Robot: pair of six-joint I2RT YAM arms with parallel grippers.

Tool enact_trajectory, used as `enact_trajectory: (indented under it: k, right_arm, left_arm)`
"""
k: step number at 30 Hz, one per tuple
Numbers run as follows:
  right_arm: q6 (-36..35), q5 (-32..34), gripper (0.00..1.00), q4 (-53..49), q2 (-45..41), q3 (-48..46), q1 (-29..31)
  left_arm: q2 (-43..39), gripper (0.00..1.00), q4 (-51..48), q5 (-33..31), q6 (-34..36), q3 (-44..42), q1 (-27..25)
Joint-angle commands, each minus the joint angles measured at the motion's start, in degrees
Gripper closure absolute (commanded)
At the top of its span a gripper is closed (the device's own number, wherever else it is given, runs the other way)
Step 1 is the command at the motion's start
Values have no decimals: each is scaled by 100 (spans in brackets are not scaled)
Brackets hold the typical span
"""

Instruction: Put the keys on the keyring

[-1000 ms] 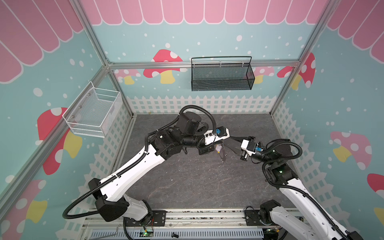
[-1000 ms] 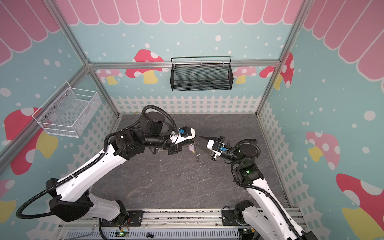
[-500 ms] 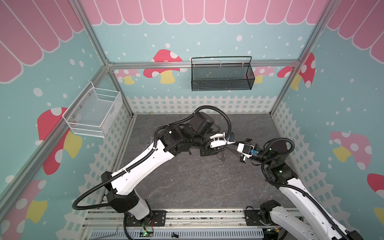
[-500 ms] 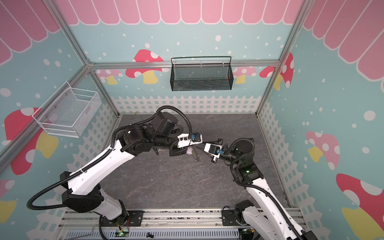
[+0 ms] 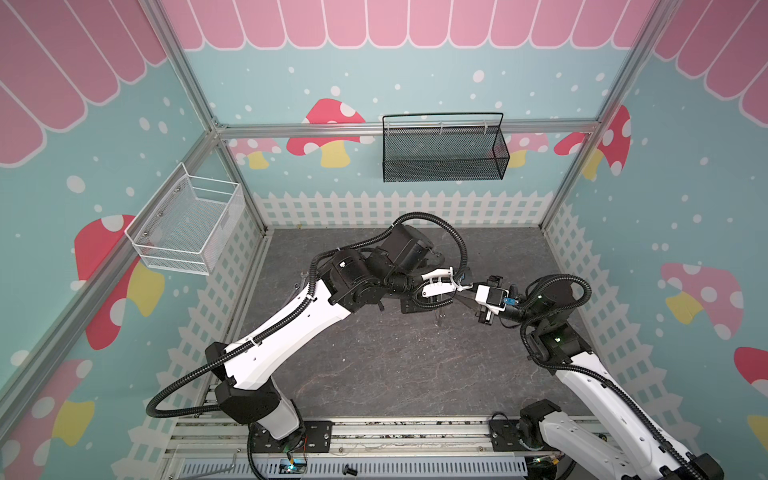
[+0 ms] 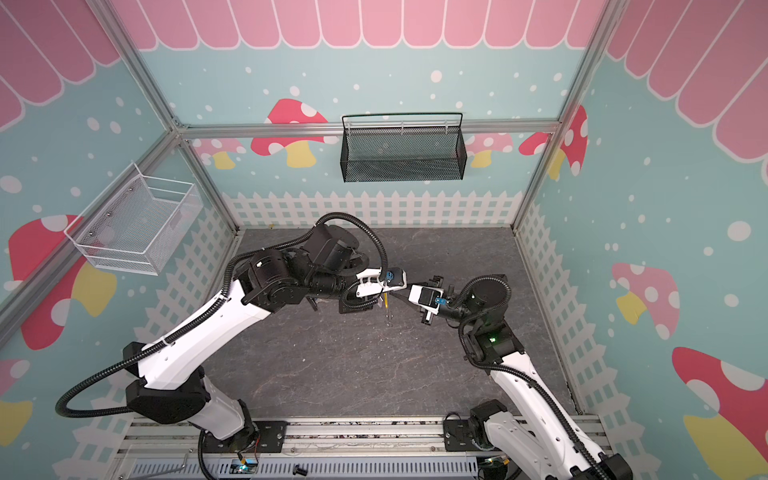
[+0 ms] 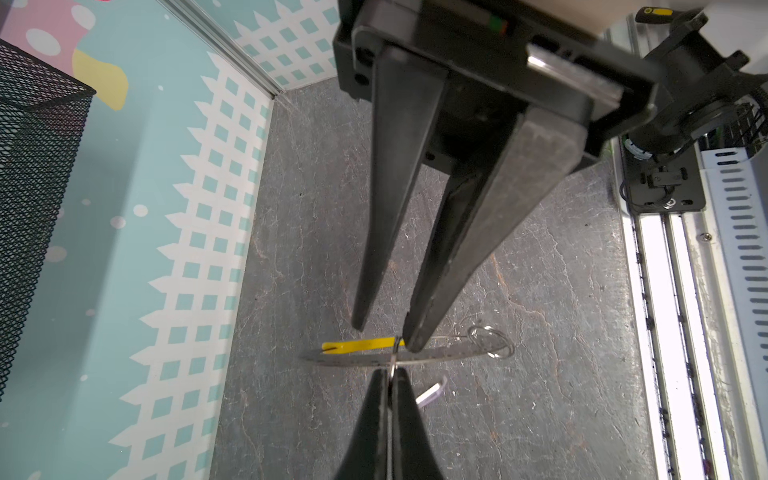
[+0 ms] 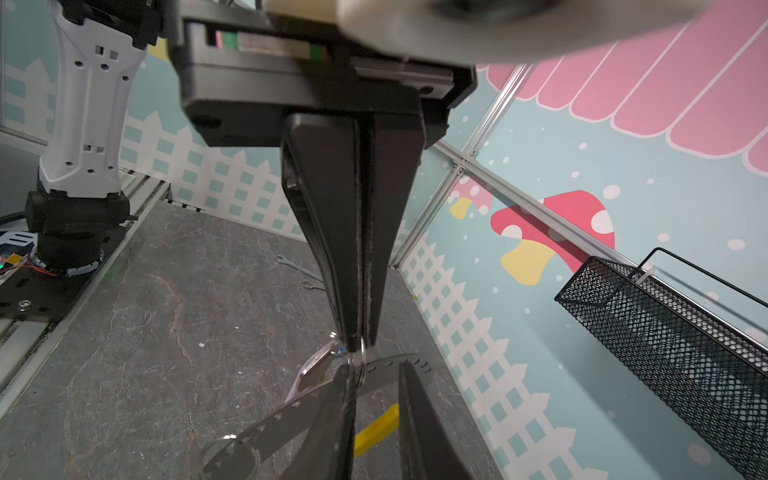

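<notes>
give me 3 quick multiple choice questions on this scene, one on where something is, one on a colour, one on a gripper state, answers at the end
1. Where does the black mesh basket hang?
A) on the back rail
B) on the tabletop
C) on the left wall

2. What colour is the plastic segment of the keyring?
A) red
B) yellow
C) green

3. How does the left gripper stand?
A) wide open
B) out of view
C) shut on a small ring

Answers:
1 A, it hooks over that rail in both top views.
2 B, a yellow bar shows in both wrist views.
3 C, its fingertips meet with the ring pinched between them in the left wrist view.
</notes>
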Motion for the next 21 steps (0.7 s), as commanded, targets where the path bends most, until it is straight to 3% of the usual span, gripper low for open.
enact_trajectory:
  k: [1,13,21]
  right_arm:
    - [251,-231,79,382,79,-43,40]
    - [325,-351,82,376,197,-55,82]
    - [390,-507,90,349,258,-38,98]
  left_arm:
    - [32,100,-50,-63,174,108,-52]
    - [31,100,-52,-92,192,130,-66]
    - [31,100,-44,-59,193,161,-79]
